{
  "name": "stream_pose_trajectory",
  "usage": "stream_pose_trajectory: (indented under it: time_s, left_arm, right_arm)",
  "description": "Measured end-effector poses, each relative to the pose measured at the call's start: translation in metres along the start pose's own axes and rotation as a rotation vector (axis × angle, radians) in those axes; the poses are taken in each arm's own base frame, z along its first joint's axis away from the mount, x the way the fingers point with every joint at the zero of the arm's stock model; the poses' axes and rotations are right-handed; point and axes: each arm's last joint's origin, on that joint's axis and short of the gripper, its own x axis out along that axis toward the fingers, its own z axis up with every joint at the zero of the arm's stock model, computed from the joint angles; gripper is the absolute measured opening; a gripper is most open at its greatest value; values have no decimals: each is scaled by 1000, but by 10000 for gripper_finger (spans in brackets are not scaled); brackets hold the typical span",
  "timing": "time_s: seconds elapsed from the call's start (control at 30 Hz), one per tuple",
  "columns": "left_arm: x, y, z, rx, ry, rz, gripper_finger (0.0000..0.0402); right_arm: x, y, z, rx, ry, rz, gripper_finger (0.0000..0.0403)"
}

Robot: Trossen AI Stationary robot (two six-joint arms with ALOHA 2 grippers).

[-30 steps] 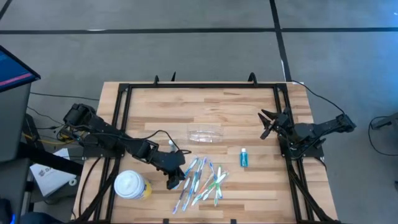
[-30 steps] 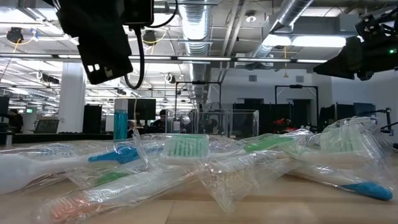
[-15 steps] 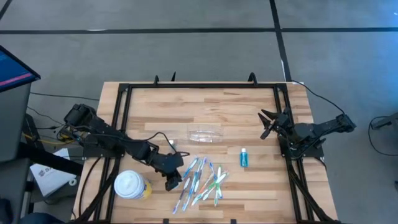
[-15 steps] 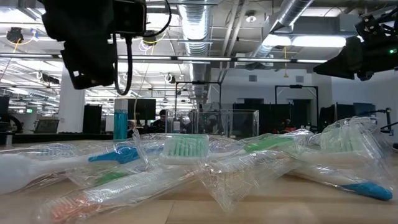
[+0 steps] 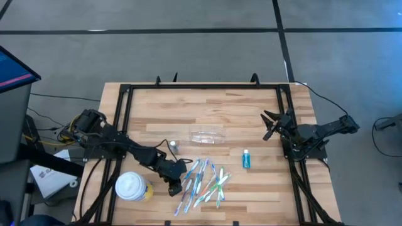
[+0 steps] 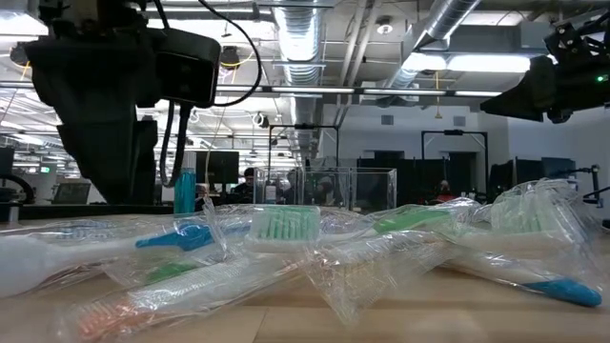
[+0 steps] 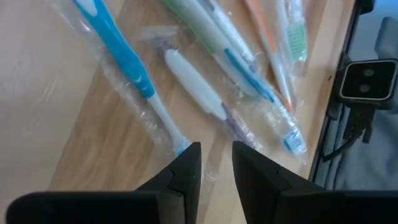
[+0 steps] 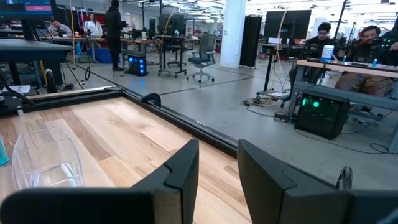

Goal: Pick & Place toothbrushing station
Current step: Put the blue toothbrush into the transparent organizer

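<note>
- Left gripper: low over the desk at the near-left edge of the pile of wrapped toothbrushes; fingers parted by a narrow gap, nothing between them, as seen in the left wrist view.
- Directly ahead of the fingertips in that view: blue-handled toothbrush in clear wrap, with a white-handled toothbrush just beside it.
- Right gripper: parked near the right side of the desk, well apart from the pile; fingers slightly apart and empty in the right wrist view.
- Toothbrushing station: clear holder resting on the desk near the centre, beyond the pile, between the two arms; also visible in the right wrist view. Untouched by either gripper.
- Other items: white-lidded yellow cup just left of the left gripper; small blue tube right of the pile.
- Risk, judged: slippery overlapping wrappers; likely to pinch film only, or lift two brushes at once.
- Risk, judged: narrow finger gap; tips may push a brush aside instead of straddling it.
- Risk, judged: cup close to the left arm; a sideways swing could knock it over.
- Risk, judged: station light and nearly invisible; a carried brush striking its rim could shove or tip it.
</note>
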Motion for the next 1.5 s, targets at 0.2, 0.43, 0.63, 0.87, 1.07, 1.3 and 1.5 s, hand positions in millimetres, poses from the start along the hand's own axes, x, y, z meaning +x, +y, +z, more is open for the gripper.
stream_pose_trajectory:
  time_s: [0.2, 0.43, 0.63, 0.87, 1.07, 1.3, 1.5]
  left_arm:
    - [1, 1, 0, -1, -18, 18, 91]
    - [7, 5, -1, -4, -10, 50, 126]
    - [4, 6, 2, -4, -59, 78, 138]
    - [6, 12, -3, -8, -39, 109, 132]
    - [8, 10, -6, 0, -36, 89, 133]
    - [10, 6, -8, 13, -39, 69, 127]
    - [26, 13, -11, 9, 0, 95, 118]
  right_arm:
    - [0, 0, 0, 0, 0, 0, 101]
    - [0, 0, 0, 0, 0, 0, 101]
    - [0, 0, 0, 0, 0, 1, 101]
    - [0, 0, 0, 0, 0, 1, 101]
    - [0, 0, 0, 0, 0, 0, 101]
    - [0, 0, 0, 0, 0, 1, 101]
    - [0, 0, 0, 0, 0, 0, 101]
